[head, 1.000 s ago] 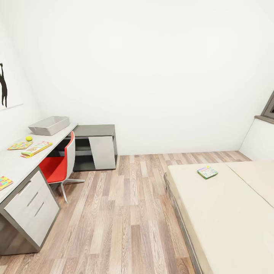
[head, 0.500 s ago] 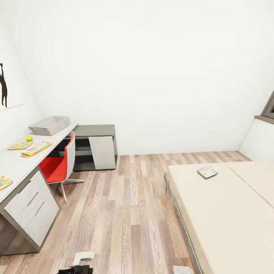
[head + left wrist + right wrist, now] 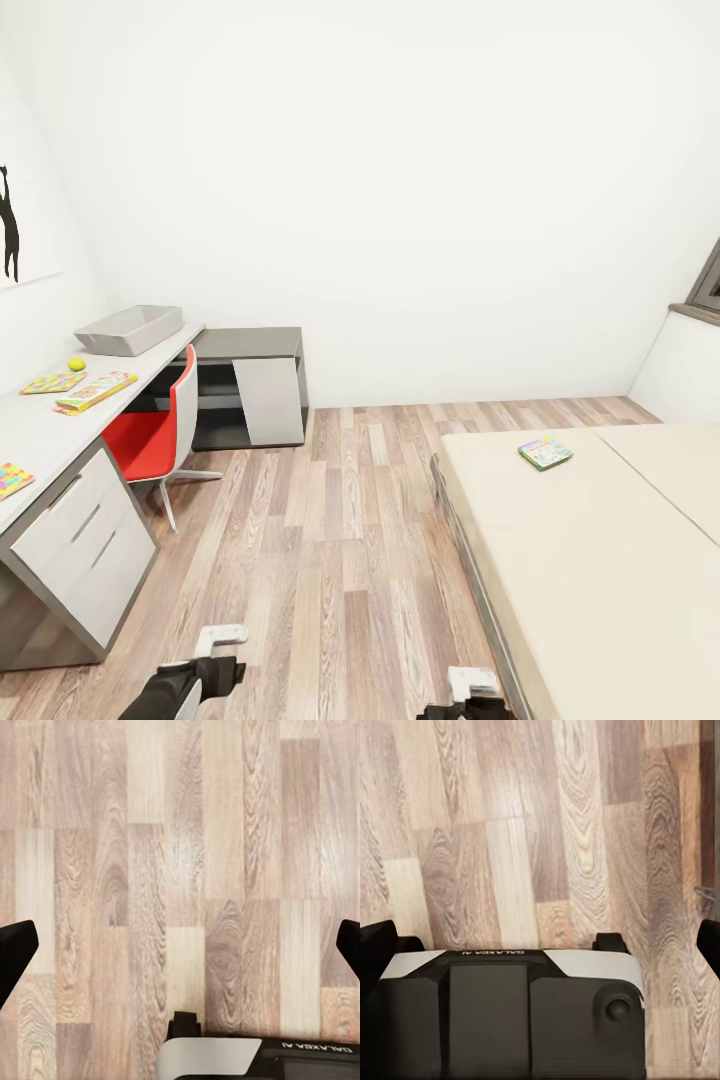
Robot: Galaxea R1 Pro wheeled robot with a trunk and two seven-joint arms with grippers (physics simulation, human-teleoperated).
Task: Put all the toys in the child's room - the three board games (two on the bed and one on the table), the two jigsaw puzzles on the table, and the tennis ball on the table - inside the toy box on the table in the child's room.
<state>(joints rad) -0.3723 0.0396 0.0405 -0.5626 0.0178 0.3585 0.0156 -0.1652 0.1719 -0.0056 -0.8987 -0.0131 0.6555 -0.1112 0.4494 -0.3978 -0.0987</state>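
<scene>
A white-walled room with a wood-plank floor point(image 3: 340, 520) opens ahead. A long light grey table point(image 3: 40, 430) runs along the left wall, with a white drawer unit point(image 3: 85, 545) under its near end and a lower dark grey cabinet point(image 3: 250, 385) beyond its far end. A red chair point(image 3: 155, 435) is tucked against the table's edge.

At the table's far end sits the grey toy box point(image 3: 130, 329). Just nearer than it lies the tennis ball point(image 3: 76, 364), and close by the ball are a small jigsaw puzzle point(image 3: 52, 382) and a yellow-edged board game point(image 3: 96, 391), lying side by side. A second jigsaw puzzle point(image 3: 12, 479) rests at the near end of the table, cut off by the picture's left edge.

On the right, the cream bed point(image 3: 600, 560) reaches from the near corner toward the far wall. A green-bordered board game point(image 3: 545, 452) lies flat on its far part, close to the seam between the two mattress sections.

Both arms are low at the near edge of the head view, over bare floor. The left gripper point(image 3: 180, 952) has its dark fingers point(image 3: 15, 956) spread wide apart with only floorboards between them. The right gripper point(image 3: 544, 945) likewise shows its fingers point(image 3: 379, 945) set far apart and holding nothing, above the robot's own black and white base point(image 3: 517, 1016).
</scene>
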